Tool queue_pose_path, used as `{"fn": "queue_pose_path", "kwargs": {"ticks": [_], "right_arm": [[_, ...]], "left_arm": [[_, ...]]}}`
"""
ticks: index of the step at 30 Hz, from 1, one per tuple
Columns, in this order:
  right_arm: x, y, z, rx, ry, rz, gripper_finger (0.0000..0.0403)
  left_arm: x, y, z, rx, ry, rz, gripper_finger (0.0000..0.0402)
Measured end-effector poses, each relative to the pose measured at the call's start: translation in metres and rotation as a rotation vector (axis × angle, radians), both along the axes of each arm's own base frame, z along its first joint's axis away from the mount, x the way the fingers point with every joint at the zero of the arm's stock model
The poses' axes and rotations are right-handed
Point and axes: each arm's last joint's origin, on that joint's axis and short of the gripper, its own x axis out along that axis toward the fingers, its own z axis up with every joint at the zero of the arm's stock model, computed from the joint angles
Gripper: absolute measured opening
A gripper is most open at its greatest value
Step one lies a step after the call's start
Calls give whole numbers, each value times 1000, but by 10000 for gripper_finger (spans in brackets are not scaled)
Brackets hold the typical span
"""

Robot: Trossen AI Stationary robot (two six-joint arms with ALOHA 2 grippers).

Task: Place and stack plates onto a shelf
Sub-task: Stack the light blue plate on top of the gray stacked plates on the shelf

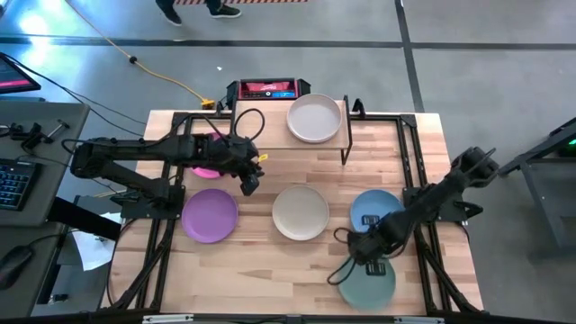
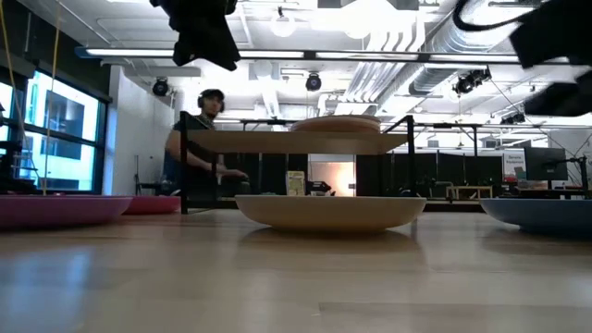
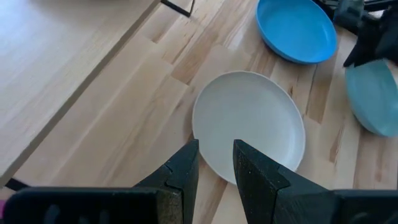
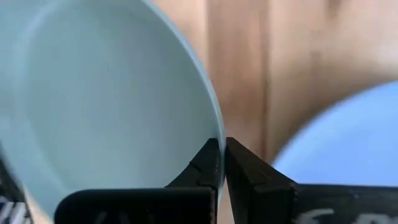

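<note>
The shelf (image 1: 270,130) stands at the table's far edge and carries one peach plate (image 1: 314,119), also seen on the shelf (image 2: 296,141) in the low view. A pink plate (image 1: 205,162), a purple plate (image 1: 210,214), a cream plate (image 1: 301,211), a blue plate (image 1: 375,207) and a teal plate (image 1: 367,283) lie on the table. My left gripper (image 1: 249,183) hovers between the pink and cream plates, narrowly open, with the cream plate (image 3: 249,121) ahead of its fingers (image 3: 216,158). My right gripper (image 1: 366,254) is shut on the teal plate. My right gripper (image 4: 222,146) pinches the teal plate's rim (image 4: 214,121) between its two fingers, at the edge nearest the blue plate (image 4: 348,137). One finger sits inside the bowl and one outside. Whether the plate is lifted off the table, I cannot tell.
A black metal frame (image 1: 409,153) runs along the table's sides. A red device (image 1: 264,89) sits behind the shelf. A person (image 2: 199,139) sits beyond the far edge. Bare wood lies between the purple and cream plates and along the near edge.
</note>
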Motion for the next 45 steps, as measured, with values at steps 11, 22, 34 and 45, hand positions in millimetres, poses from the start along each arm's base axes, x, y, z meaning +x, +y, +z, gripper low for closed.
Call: {"fn": "queue_pose_path", "kwargs": {"ticks": [11,22,34,45], "right_arm": [[-12,-58,58,58,-183,-285,0],[-6,-131,114,121,-406,-675,0],[-16,-229,179,23,-666,-1086,0],[-17,-314,200,-49,-819,-1253,0]], "left_arm": [[-3,17,0,17,11,48,90],[-9,47,0,108,40,73,90],[-21,79,0,205,85,79,90],[-26,91,0,263,115,57,90]]}}
